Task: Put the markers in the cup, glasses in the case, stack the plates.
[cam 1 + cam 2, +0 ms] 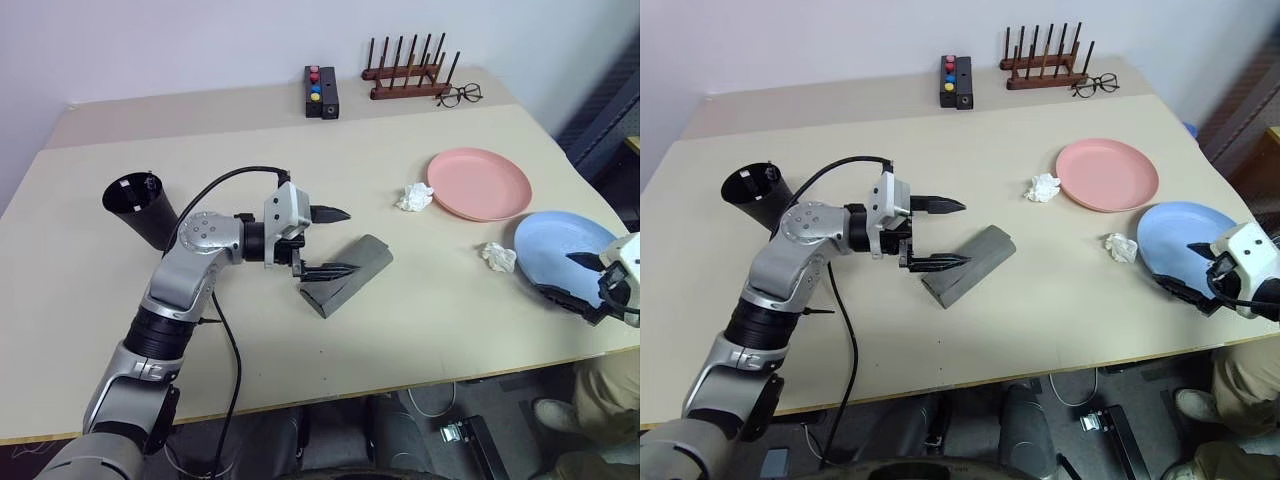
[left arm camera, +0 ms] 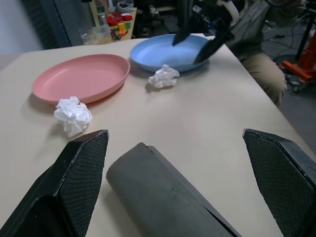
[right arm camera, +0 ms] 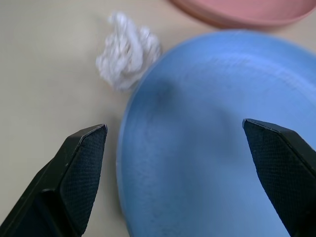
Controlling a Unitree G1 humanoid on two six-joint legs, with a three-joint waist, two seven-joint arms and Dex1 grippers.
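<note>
**Both grippers wide open over a beige desk**

We see a beige desk (image 1: 420, 300) against a pale wall. Our left gripper (image 1: 333, 241) is spread wide and empty, just at the closed grey case (image 1: 350, 275). Our right gripper (image 1: 1185, 268) is also fully spread, empty, over the blue plate (image 1: 560, 245). The pink plate (image 1: 478, 183) lies beside it, two crumpled tissues (image 1: 414, 197) nearby. The black cup (image 1: 140, 208) leans far left. A button box (image 1: 321, 92), peg rack (image 1: 408, 72) and wire eyeglasses (image 1: 459, 95) sit at the back.
</note>
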